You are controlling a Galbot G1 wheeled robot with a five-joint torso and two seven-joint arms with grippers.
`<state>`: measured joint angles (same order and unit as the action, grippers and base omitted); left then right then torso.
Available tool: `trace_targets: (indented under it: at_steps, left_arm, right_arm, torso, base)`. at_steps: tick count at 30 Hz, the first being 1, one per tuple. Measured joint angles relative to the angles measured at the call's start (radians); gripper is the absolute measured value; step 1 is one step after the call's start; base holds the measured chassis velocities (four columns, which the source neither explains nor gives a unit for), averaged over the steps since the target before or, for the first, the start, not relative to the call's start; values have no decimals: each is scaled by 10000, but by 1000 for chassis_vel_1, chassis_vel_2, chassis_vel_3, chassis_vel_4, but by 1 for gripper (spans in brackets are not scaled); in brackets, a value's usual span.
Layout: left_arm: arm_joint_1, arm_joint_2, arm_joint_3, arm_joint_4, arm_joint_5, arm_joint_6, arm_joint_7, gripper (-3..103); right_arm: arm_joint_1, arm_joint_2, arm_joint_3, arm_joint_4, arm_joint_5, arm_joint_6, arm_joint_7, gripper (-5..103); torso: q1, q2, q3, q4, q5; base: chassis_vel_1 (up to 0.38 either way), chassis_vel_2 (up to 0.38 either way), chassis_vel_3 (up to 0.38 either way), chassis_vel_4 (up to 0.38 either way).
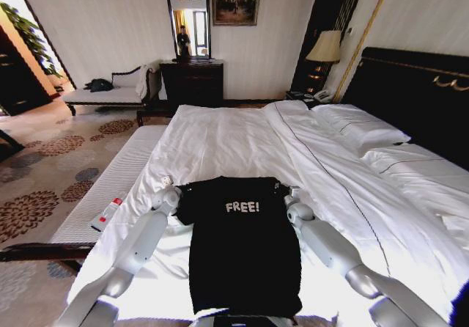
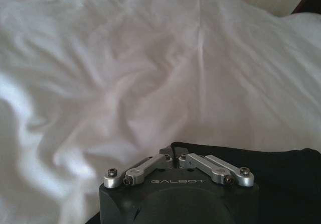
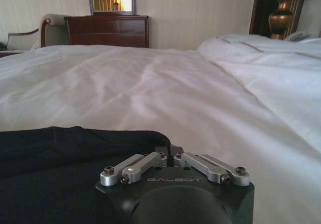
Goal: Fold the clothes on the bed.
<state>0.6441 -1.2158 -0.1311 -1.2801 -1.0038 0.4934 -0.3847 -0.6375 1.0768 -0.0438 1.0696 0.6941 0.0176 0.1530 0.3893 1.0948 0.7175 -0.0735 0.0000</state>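
The clothes are one black T-shirt [image 1: 243, 254] with white "FREE!" lettering, lying flat and narrow near the front edge of the bed [image 1: 234, 133], collar end away from me. My left gripper [image 1: 173, 193] sits at its left shoulder corner and my right gripper [image 1: 291, 194] at its right shoulder corner. In the left wrist view the left gripper [image 2: 172, 152] is shut where the black cloth [image 2: 281, 176] begins. The right gripper [image 3: 169, 151] is likewise shut at the shirt's edge [image 3: 50, 158]. How much cloth each one pinches is hidden by the gripper bodies.
White pillows [image 1: 359, 125] and the dark headboard [image 1: 425, 92] lie to the right. A white-cushioned bench [image 1: 110, 184] runs along the bed's left side with a small red-and-white object [image 1: 107, 213] on it. A dresser [image 1: 192, 81] and lamp [image 1: 325, 48] stand by the far wall.
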Motion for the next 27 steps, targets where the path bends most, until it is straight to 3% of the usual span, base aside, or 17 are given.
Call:
trace_targets:
  at_steps: [8, 9, 14, 15, 18, 19, 22, 24, 27]
  left_arm:
    - [-89, -212, 3, 482, 146, -207, 111, -2]
    - [-64, -242, -56, 483, 171, -228, 117, 2]
    - [92, -182, -430, 213, 190, -290, 92, 18]
    - [92, -182, -430, 213, 190, -290, 92, 18]
    - [328, 344, -885, -609, -130, -241, 40, 34]
    - [328, 344, -885, -609, -130, -241, 40, 34]
    - [783, 732, -1589, -1567, -485, -195, -61, 51]
    - [968, 826, -1803, -1841, -594, -179, -113, 51]
    - [1943, 1259, -2650, -2918, -658, -149, -335, 68]
  right_arm:
    - [281, 397, -268, -584, -10, 17, 23, 1]
    - [324, 456, -278, -614, -11, 37, 29, 1]
    - [429, 589, 54, -518, 63, 88, 96, 22]
    - [429, 589, 54, -518, 63, 88, 96, 22]
    - [417, 317, 627, -57, 400, 64, 244, 38]
    - [417, 317, 627, -57, 400, 64, 244, 38]
    - [13, -67, 1469, 1093, 1216, -83, 579, 54]
    - [-180, -167, 1697, 1405, 1346, -96, 639, 54]
    - [-1442, -578, 2872, 2738, 1886, -194, 751, 71]
  torso:
    - [-1, 0, 0, -1, 0]
    - [0, 0, 0, -1, 0]
    - [0, 0, 0, 3, -3]
    - [0, 0, 0, 3, -3]
    - [0, 0, 0, 2, 0]
    - [0, 0, 0, 2, 0]
    - [0, 1, -1, 2, 0]
    - [0, 1, -1, 1, -2]
    - [-1, 2, -4, 5, -9]
  base:
    - [0, 0, 0, 0]
    - [0, 0, 0, 0]
    - [0, 0, 0, 0]
    - [0, 0, 0, 0]
    - [0, 0, 0, 0]
    - [0, 0, 0, 0]
    - [0, 0, 0, 0]
    - [0, 0, 0, 0]
    - [0, 0, 0, 0]
